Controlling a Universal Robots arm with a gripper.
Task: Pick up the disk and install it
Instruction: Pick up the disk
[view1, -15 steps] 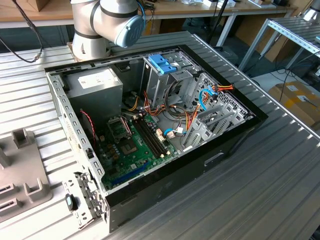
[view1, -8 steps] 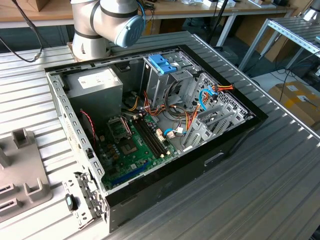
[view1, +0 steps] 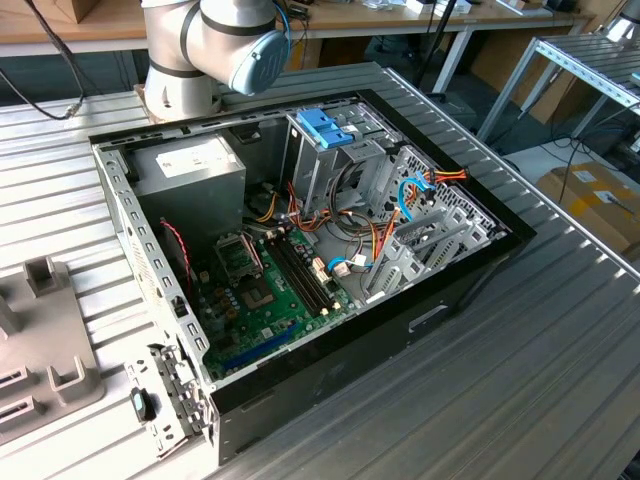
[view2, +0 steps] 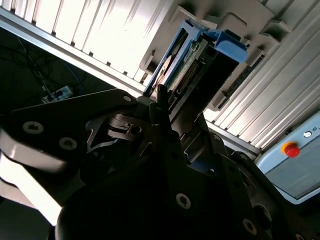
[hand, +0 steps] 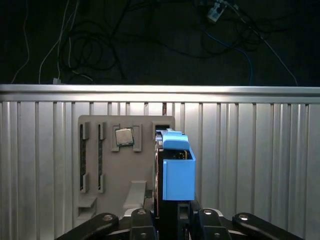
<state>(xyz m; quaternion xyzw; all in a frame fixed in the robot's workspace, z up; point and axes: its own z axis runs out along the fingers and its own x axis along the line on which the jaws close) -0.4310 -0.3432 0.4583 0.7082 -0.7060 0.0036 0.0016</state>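
An open computer case (view1: 400, 335) is set on a ribbed metal table (view1: 520, 400); a green motherboard (view1: 262, 300) is mounted inside

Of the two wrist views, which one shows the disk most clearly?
The second wrist view: the disk sits in its blue carrier, with its connector end and circuit board toward the camera. In the first wrist view the carrier covers most of it, leaving a narrow edge beside the blue plastic.
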